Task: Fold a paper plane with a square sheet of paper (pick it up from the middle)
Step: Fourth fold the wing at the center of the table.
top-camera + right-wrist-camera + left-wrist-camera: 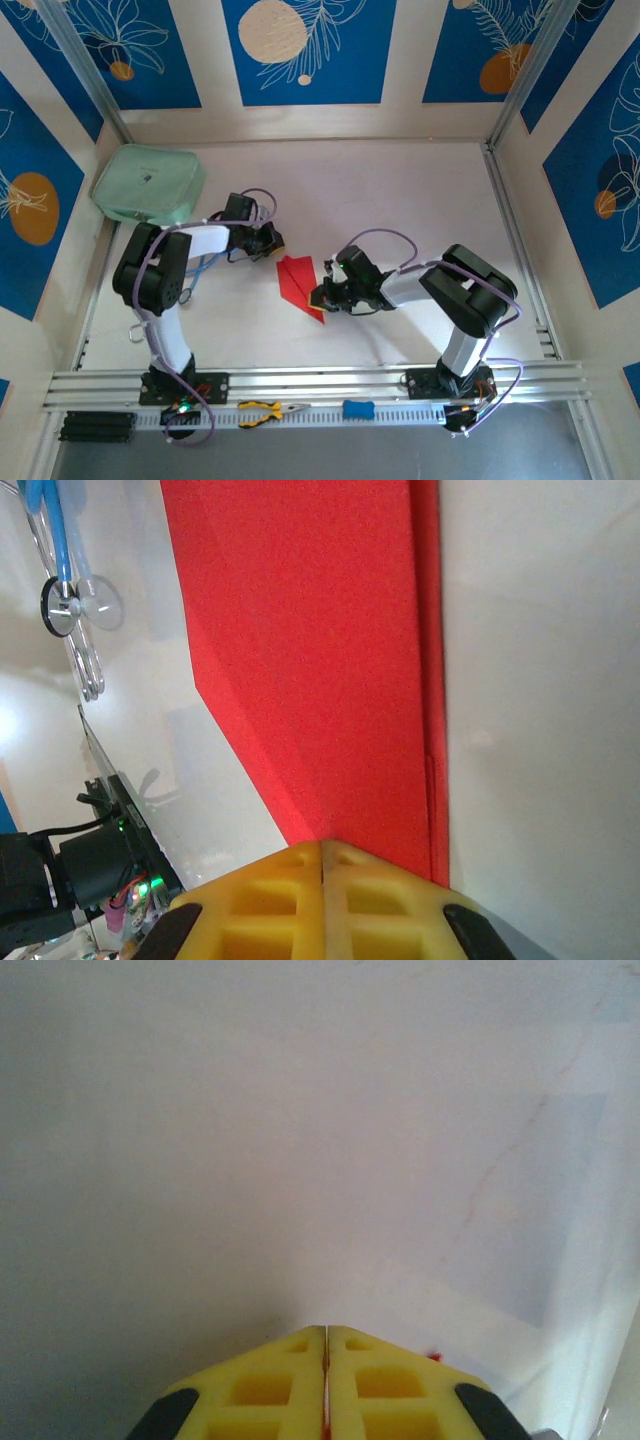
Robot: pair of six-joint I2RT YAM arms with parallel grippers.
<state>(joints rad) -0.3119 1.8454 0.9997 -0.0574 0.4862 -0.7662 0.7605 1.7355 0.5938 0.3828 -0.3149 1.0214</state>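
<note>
The pouch (150, 185) lies far left on the tabletop (400, 200). The left pincer (270, 243) has its jaws together, with a thin red line in the seam, at the far corner of the paper (298, 283). The paper lies folded, mid-tabletop. The right pincer (325, 295), jaws pressed together, is over the paper's near right edge.
</note>
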